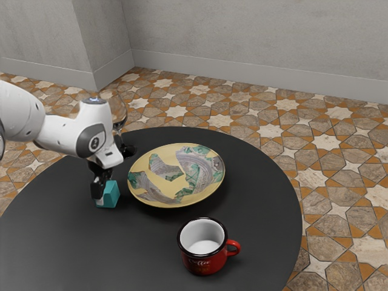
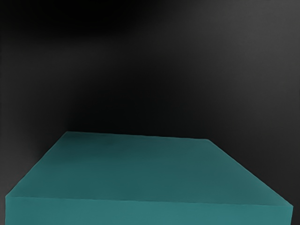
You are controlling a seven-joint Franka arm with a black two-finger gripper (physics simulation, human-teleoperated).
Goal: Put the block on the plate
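Red enamel mug nearest the camera, standing on the round black desk, off to the plate's side of the hand and clear of the line from hand to plate. What matters lies further in: the teal block sits right at the hand's tip, and the patterned plate is just beside them both, toward the exterior view's right and a little further from that camera. In the wrist view the block is close under the hand, its top face roughly squared to it, so no turn of the hand seems called for. Whether the hand has the block clenched or merely stands round it, I cannot tell; nor can I tell whether the block's base touches the desk.

Once the grip is sure, the move ought to be a lift first, then a short sideways carry. With the plate so near the hand, going across too low could knock the block against the rim. A stemmed glass stands behind the hand, so the arm had best not swing back that way.
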